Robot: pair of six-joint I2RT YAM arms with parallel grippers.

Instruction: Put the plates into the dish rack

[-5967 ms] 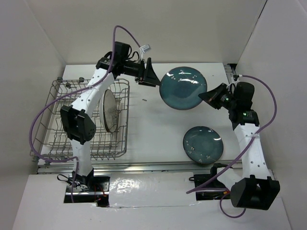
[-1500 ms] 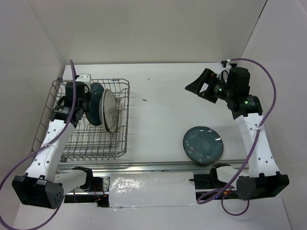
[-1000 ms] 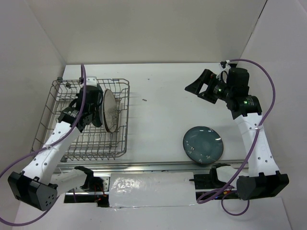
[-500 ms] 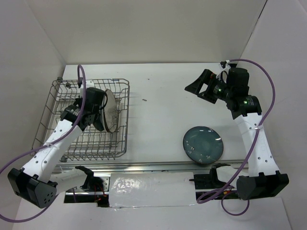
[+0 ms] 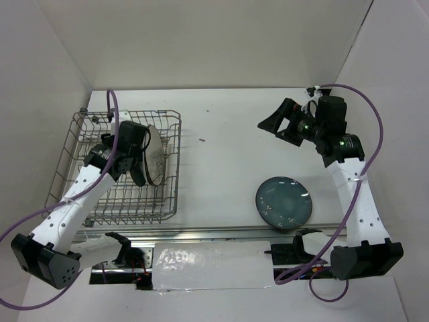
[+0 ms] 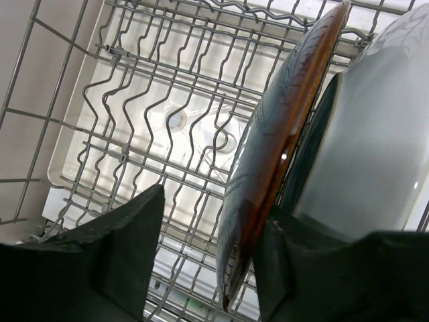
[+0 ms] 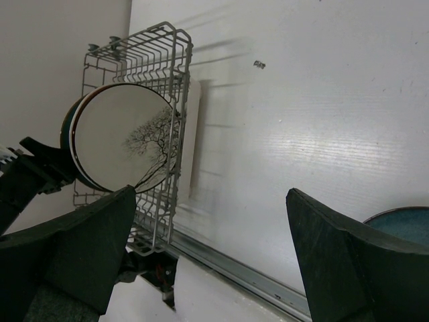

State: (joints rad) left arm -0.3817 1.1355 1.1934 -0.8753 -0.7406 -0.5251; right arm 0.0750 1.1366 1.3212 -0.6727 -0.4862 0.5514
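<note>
1. The one piece not yet racked is the speckled teal plate (image 5: 283, 202). It lies flat on the right half of the table (image 5: 221, 174), near the front edge and well apart from the dish rack (image 5: 100, 201) on the left.
2. As we judge it, the coming move turns on this: the plate lies on the right arm's side, closer to that arm's base than to the right gripper (image 7: 211, 198). That gripper hangs over the far part of the table, so the reach runs back toward the base and down.
3. The right gripper's fingers are spread wide with nothing between them. Its camera faces the rack, and the teal plate shows only as a sliver at the lower right corner.
4. A round plate has no long axis. Since it lies flat, we think only its rim offers a hold, taken from the side at a low angle.
5. The left gripper (image 6: 211, 221) sits high over the rack, much farther from the teal plate. Its fingers stand apart on either side of the upper edge of an upright plate (image 6: 258, 174), and the left finger is clear of that edge.
6. That plate stands among the tines beside the others, and the cream plate (image 7: 124, 137) is at the right end of the row.
</note>
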